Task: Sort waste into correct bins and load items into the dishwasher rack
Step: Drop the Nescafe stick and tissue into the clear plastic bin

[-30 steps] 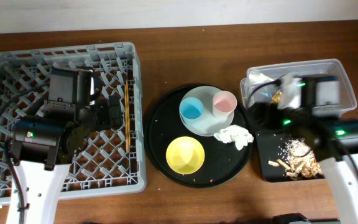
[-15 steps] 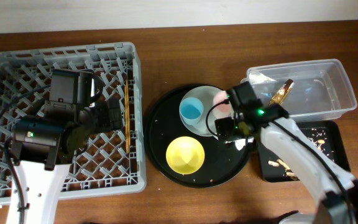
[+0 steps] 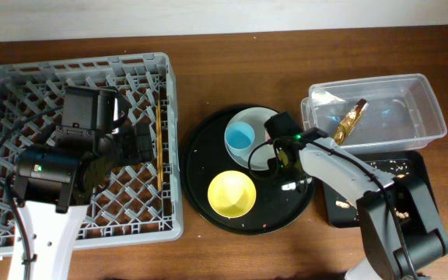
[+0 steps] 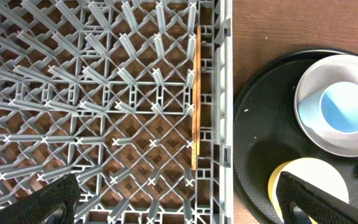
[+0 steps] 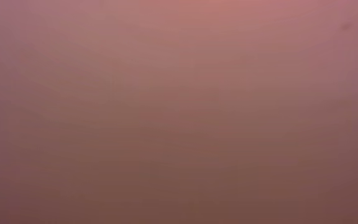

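Right gripper (image 3: 282,159) hangs low over the plate (image 3: 257,161) on the round black tray (image 3: 201,155), and we cannot tell whether its jaws are apart or together: the wrist hides them from overhead, and its own camera shows only a flat pink-brown blur. From that colour we judge the lens sits hard against the pink cup, which the arm hides from above, but the gripper is at work on the white napkin. The cup should be light and stiff with smooth walls, likely to slip or tip under a glancing touch. We would hold it at the rim, one finger inside and one outside, squeezing only gently. The blue cup (image 3: 239,138) stands just beside on the same plate, so a sideways approach could knock it. A scrap of white at the arm's edge is that napkin (image 3: 289,187). That would be soft and nearly weightless, pinched anywhere. Left gripper (image 4: 182,199) hovers with its fingers spread wide over the dishwasher rack (image 3: 6,85), where a chopstick (image 4: 195,93) lies along the wall nearest the tray. The yellow bowl (image 3: 232,193) sits untouched, and the foil wrapper (image 3: 350,118) rests in the clear tub (image 3: 430,117).
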{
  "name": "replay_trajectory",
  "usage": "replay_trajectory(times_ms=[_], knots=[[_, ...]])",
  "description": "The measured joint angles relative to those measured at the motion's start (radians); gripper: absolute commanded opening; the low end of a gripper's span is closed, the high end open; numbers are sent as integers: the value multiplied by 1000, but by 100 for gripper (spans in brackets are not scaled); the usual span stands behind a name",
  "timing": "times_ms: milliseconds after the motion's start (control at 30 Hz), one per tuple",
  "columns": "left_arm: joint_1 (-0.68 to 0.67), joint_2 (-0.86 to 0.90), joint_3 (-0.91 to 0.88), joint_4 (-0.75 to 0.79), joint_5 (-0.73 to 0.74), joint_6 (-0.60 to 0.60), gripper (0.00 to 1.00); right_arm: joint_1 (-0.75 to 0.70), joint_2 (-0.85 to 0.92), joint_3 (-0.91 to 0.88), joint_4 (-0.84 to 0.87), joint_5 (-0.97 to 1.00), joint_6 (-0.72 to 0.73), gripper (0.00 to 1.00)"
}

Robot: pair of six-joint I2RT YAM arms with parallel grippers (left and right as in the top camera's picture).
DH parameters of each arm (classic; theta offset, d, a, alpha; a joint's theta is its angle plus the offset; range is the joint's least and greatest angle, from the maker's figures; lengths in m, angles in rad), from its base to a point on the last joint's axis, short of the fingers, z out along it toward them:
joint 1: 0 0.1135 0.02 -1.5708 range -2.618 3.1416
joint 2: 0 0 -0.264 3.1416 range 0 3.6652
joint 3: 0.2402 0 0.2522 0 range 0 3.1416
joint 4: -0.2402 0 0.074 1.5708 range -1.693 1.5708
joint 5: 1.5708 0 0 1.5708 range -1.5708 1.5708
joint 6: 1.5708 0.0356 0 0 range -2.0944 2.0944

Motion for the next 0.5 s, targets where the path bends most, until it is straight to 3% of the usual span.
replay_trajectory(times_ms=[200,400,433,467,500], knots=[[0,0,0,2,0,0,99,-14,-180,68,-113,-33,-7,4],[0,0,0,-1,0,0,99,-265,-397,197,-63,-44,-3,6],[0,0,0,-1,0,0,99,-338,-406,201,-40,-40,-2,12],[0,0,0,-1,0,0,99,-389,-401,201,-27,-36,-2,52],[0,0,0,0,5,0,99,-436,-388,201,-15,-32,1,79]])
